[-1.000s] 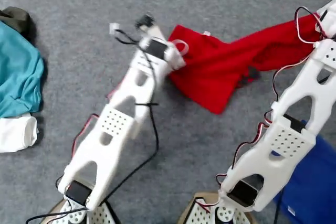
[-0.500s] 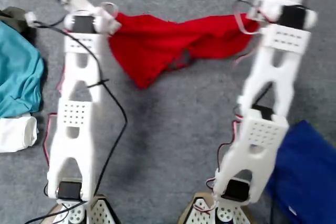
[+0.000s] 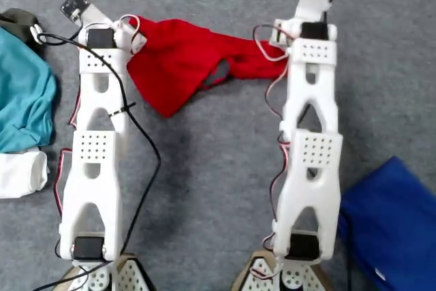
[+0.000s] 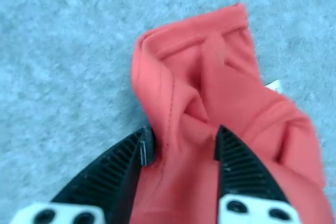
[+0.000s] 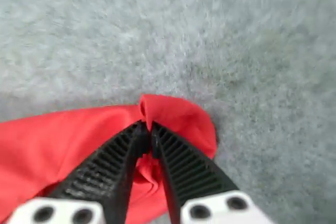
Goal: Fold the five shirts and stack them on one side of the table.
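Your left claw (image 4: pixel 181 137) has its two jaws part-way apart, and a thick bunch of the red shirt (image 4: pixel 210 93) lies loose between and beneath them. A hemmed edge of the cloth sticks out past the tips, with a small white tag on its far side. Your right claw (image 5: pixel 148 127) is pinched almost completely closed, with only a thin fold of the red shirt (image 5: pixel 68 135) caught at the very tips and a small rounded flap poking out beyond them.

From above, the left claw (image 3: pixel 126 32) is letting go of one end of the red shirt (image 3: pixel 180 63) and the right claw (image 3: pixel 272 35) holds the other. The shirt lies on the table between them, spread wide near the left-claw end and narrowing to a twisted strip at the right-claw end. It sits toward the far side of the grey table (image 3: pixel 218 168).

Well out past the shirt's left-claw end lies a teal shirt (image 3: pixel 24 93), with a dark green cloth (image 3: pixel 17 22) touching its far edge and a white shirt (image 3: pixel 20 172) touching its near edge. A blue shirt (image 3: pixel 392 223) lies well apart from the red shirt, out beyond the right arm and close to the arm bases.
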